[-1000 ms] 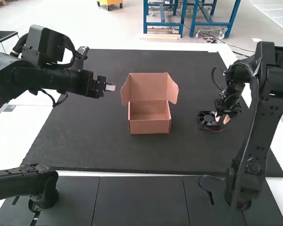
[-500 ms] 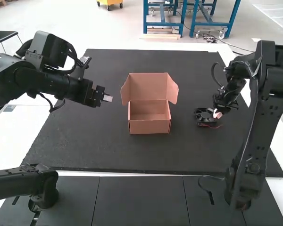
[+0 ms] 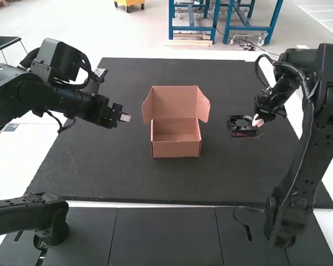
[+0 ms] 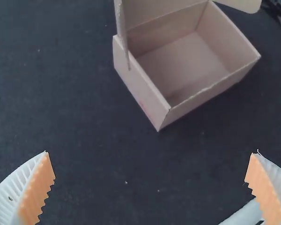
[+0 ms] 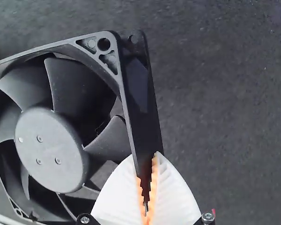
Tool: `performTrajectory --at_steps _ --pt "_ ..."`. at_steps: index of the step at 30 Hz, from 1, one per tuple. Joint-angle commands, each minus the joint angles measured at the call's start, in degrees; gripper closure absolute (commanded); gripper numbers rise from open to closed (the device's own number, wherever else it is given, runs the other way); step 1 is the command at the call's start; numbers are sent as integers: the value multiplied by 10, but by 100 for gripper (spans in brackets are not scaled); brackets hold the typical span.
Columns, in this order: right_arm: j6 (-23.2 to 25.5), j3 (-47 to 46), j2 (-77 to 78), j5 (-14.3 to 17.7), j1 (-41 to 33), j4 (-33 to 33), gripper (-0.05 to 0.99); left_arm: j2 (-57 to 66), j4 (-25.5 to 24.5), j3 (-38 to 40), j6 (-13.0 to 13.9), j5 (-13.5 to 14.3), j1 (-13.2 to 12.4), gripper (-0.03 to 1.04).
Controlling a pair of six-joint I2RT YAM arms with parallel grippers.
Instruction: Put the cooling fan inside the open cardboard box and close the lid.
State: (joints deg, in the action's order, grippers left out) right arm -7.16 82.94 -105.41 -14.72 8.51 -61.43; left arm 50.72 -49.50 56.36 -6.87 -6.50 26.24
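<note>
Black square plastic cooling fan (image 3: 242,123) pinched by one frame edge in the right gripper (image 3: 259,118), to the right of the open brown cardboard box (image 3: 176,130).
A strip of bare black mat (image 3: 100,166) separates fan and box; the box lid stands upright on the far side. The right arm arches down from the far right, its fingers clamped on the fan's rim. The left gripper (image 3: 122,117) hovers left of the box, apart from it, spread wide and holding nothing. The mat covers a white worktop (image 3: 11,160).

Higher than before: the cooling fan (image 3: 241,123) in the right gripper (image 3: 257,119).
</note>
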Motion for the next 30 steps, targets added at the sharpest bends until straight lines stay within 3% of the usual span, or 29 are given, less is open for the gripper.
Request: performTrajectory --at_steps 1,13,21,30 --pt "19 -18 64 -47 -10 -19 96 3 -2 -8 12 8 -6 5" --pt "36 -136 243 -87 -24 -52 96 3 -14 -13 34 20 -8 5" --pt "88 -181 345 -109 -92 -62 96 3 -10 -13 34 29 -8 5" --pt "189 -206 408 -125 -213 -60 96 0 6 -13 34 33 -8 5"
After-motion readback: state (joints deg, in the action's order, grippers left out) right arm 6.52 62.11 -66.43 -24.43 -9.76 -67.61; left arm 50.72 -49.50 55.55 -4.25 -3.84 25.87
